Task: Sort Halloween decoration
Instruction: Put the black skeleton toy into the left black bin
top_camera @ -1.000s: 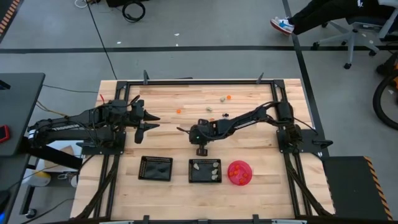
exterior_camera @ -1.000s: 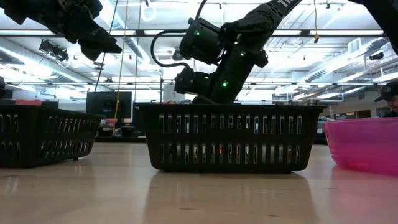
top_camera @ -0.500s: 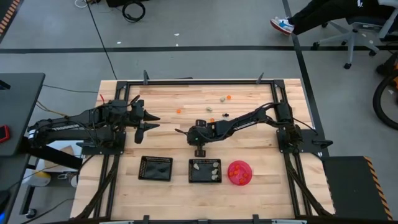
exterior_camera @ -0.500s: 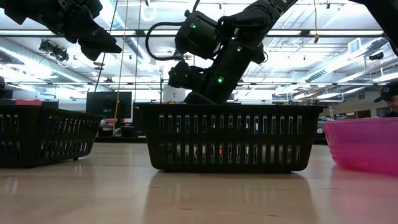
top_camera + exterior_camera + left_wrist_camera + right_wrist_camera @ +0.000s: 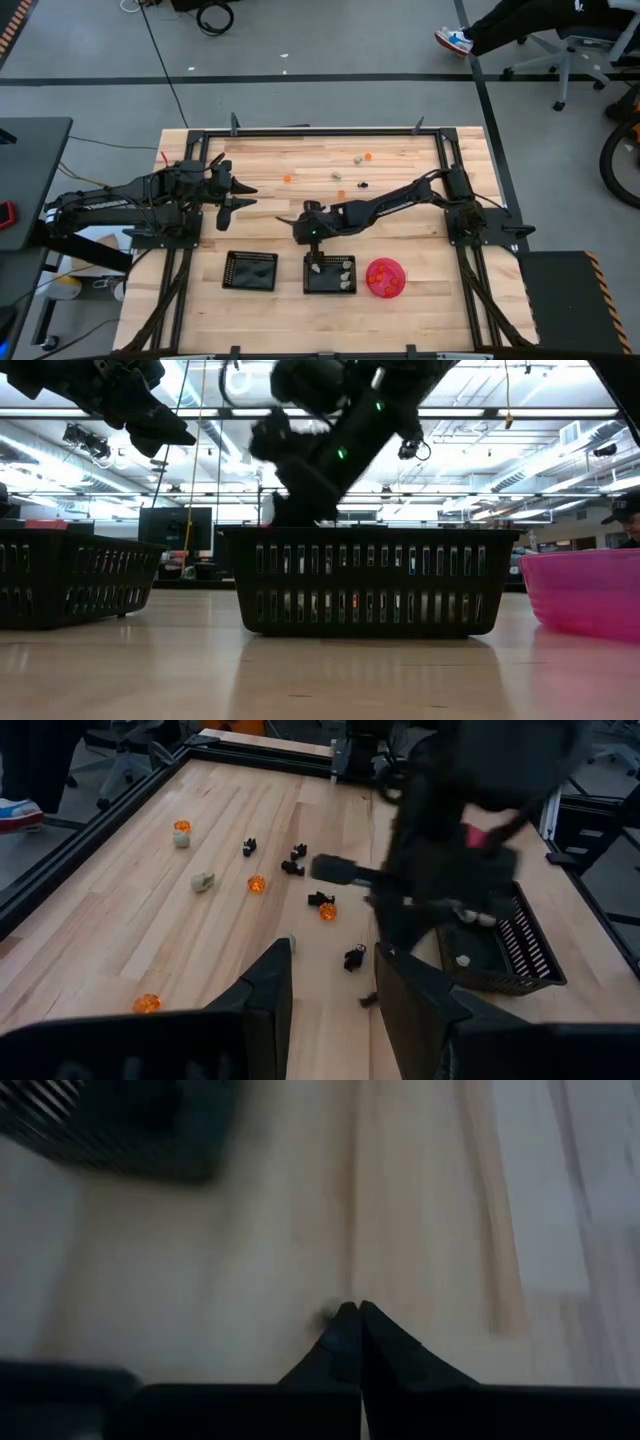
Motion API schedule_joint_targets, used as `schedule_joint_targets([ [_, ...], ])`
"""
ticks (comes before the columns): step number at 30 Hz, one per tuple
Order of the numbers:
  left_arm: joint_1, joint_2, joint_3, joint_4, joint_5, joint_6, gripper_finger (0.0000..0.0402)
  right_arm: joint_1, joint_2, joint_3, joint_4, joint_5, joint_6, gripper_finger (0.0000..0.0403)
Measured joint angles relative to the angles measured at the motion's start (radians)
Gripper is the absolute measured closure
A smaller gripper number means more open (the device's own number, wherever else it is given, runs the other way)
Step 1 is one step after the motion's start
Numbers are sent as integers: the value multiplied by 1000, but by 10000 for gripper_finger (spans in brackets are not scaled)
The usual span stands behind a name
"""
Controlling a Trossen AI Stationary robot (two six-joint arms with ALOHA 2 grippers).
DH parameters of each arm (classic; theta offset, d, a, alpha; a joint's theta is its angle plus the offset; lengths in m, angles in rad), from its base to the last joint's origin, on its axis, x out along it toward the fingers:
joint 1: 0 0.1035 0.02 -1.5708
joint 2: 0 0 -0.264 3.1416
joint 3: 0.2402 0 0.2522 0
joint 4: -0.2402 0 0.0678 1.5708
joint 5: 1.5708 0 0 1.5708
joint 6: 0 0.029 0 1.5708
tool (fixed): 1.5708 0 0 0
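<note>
Pale smooth wood tabletop [image 5: 270,215], black plastic mesh trays [image 5: 250,270], glossy translucent pink plastic bowl [image 5: 386,278], matt black metal frame [image 5: 320,131].

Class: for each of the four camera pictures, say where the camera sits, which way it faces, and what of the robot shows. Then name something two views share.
High: overhead, facing down; both arms, left gripper, right gripper.
Low: table height, facing level; middle tray, pink bowl, arms above.
Left wrist: facing across the table; own fingers, trinkets.
Right wrist: facing down; own shut fingers.
Shared: high and low both show that tray.
</note>
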Motion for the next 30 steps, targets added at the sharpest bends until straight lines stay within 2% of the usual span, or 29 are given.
schedule_joint_targets([
  [9,0,0,0,0,0,1,285,23,-2,53,24,-19,-17,394],
  [23,0,0,0,9,0,3,285,-18,45,55,31,-107,68,288],
  [30,0,0,0,17,0,3,285,-33,92,53,35,-124,52,245],
])
